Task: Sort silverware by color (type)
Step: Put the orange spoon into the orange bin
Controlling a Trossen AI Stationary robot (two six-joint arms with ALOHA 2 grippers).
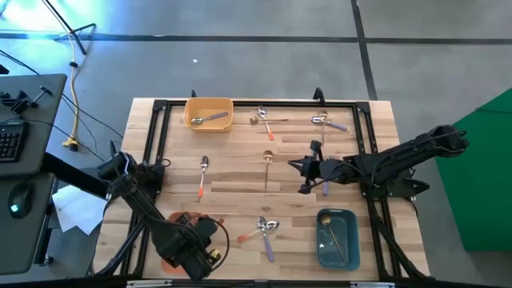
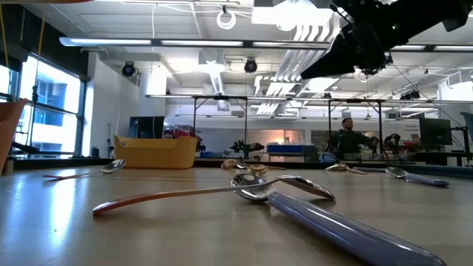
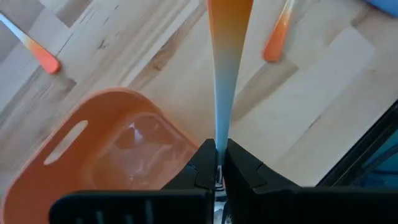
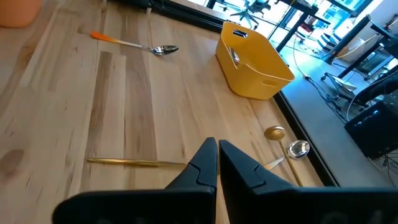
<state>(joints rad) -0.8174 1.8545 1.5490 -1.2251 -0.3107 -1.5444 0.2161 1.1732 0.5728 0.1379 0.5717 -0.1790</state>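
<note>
Left gripper (image 3: 219,167) at lower left of high view pinching orange-handled spoon (image 3: 227,62) by bowel end, handle hanging beside orange bin (image 3: 93,155). Right gripper (image 4: 216,158), fingers pressed together, hovering mid-right over table (image 1: 240,172) near gold spoon (image 1: 267,164). Spoons likely light, stiff, slick; thin handle midpoint looking like best hold.

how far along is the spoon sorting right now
Early on. Done: one spoon lies in the yellow bin, and a gold one lies in the blue bin. In hand: the left tool grips an orange-handled spoon beside the orange bin. The right tool hangs shut above the gold spoon at mid-table. Left: about eight spoons loose on the table.
</note>
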